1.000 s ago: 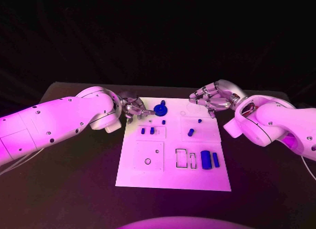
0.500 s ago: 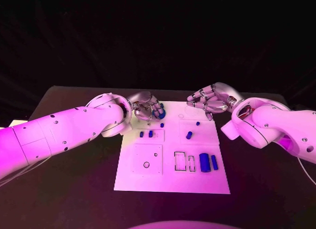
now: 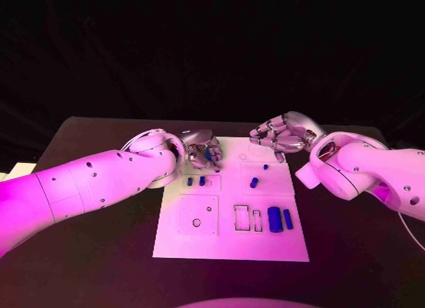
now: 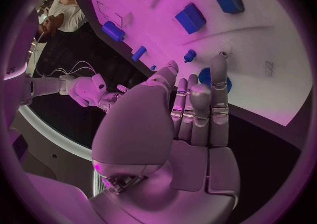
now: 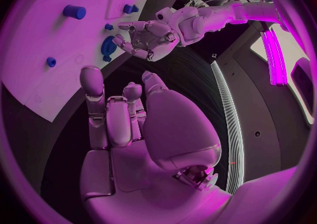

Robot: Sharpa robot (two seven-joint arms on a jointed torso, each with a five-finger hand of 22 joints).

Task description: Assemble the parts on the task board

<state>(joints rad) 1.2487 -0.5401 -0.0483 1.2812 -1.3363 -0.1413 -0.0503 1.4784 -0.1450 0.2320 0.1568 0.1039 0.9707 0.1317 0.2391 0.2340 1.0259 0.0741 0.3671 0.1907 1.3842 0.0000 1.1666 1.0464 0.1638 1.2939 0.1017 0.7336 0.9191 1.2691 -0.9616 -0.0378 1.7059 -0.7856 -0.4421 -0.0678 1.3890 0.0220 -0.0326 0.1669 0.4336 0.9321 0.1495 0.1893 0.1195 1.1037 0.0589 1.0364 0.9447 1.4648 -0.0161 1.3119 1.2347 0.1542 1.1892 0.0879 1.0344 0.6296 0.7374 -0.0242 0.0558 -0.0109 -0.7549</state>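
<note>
White and flat, the rectangular task board [image 3: 233, 231] lies in the middle of the black table [image 3: 92, 256], and small blue parts are spread on it. The silver left hand [image 3: 201, 151] is over the board's far left corner, above the round blue disc part [image 3: 212, 154]. Half a second ago this hand was a little further toward the far edge; now it has come slightly nearer and lower, and the left arm reaches further in. In the left wrist view its fingers [image 4: 198, 109] are partly curled over the disc [image 4: 210, 79]; I cannot tell if they touch it or hold it. The silver right hand [image 3: 281, 134] is at the far right corner with its fingers curled, holding nothing, nearly where it was before. Two blue cylinders [image 3: 279, 219] lie side by side near the board's right edge.
</note>
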